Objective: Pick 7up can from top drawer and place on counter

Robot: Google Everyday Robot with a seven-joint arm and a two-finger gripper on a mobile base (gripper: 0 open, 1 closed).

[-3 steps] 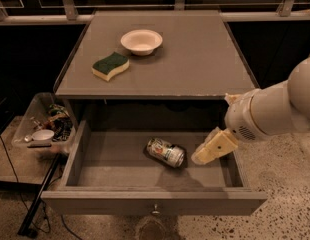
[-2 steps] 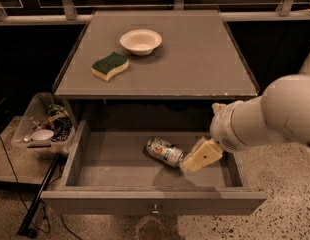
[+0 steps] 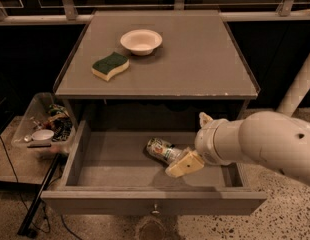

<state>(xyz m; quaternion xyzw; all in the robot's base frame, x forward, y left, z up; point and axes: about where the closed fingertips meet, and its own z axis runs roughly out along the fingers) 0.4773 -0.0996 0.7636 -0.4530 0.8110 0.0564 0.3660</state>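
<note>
The 7up can (image 3: 160, 150) lies on its side on the floor of the open top drawer (image 3: 120, 160), right of centre, white and green with a silver end. My gripper (image 3: 182, 165) comes in from the right on a thick white arm and is down inside the drawer, its cream fingers (image 3: 186, 166) right beside the can's right end, touching or nearly touching it. The can rests on the drawer floor. The counter (image 3: 195, 59) above is a flat grey-brown top with a chipped front edge.
A white bowl (image 3: 141, 40) and a green-and-yellow sponge (image 3: 110, 66) sit on the left half of the counter. A clear plastic bin of clutter (image 3: 42, 126) stands left of the drawer. A white pole (image 3: 297, 84) rises at right. The drawer front has a small knob (image 3: 155, 210).
My arm has swung left and lower into the drawer, bringing the gripper from the right side up against the can. The can has not moved.
</note>
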